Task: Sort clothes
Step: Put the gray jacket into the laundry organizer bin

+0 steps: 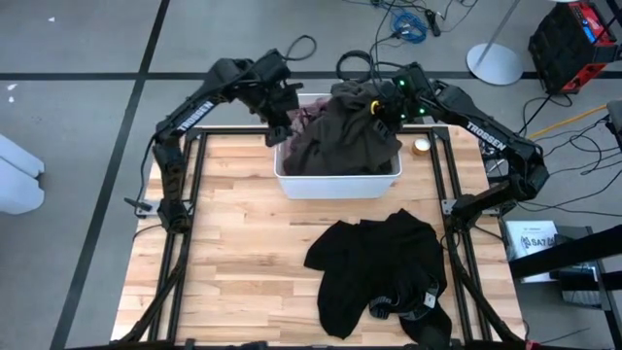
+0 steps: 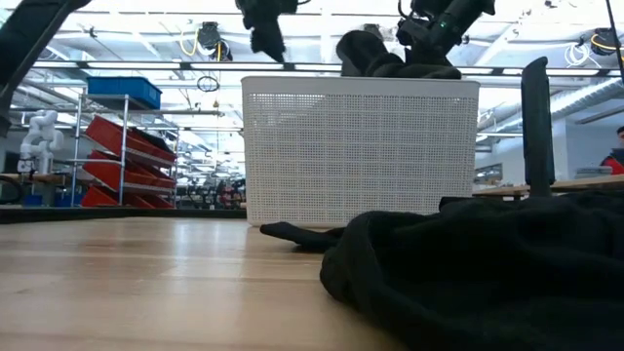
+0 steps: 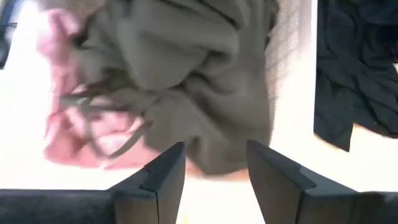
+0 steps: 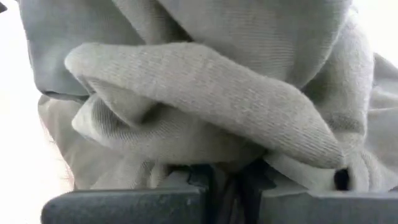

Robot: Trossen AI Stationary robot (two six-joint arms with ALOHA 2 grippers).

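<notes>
A white bin (image 1: 338, 181) stands at the table's far middle. An olive-green garment (image 1: 345, 136) is heaped in it above the rim, and a pink garment (image 3: 68, 124) lies under it at the bin's left end. My left gripper (image 3: 214, 168) hangs open above the bin's left end with nothing between its fingers. My right gripper (image 1: 386, 110) is shut on the olive-green garment at the bin's far right. A black garment (image 1: 379, 272) lies spread on the table near the front right. My right gripper pinches a bunched fold of the olive-green garment (image 4: 224, 158) between its two fingers, at the top of the heap. The fingers slant down from the table's far right. The rest of the garment sags into the bin, heaped above the rim (image 2: 390, 60).
A small roll of tape (image 1: 421, 147) lies right of the bin. Dark frame rails (image 1: 194, 224) run along the table's left and right sides. Bare wood (image 1: 243, 272) spreads over the table's left and near part, beside the black garment.
</notes>
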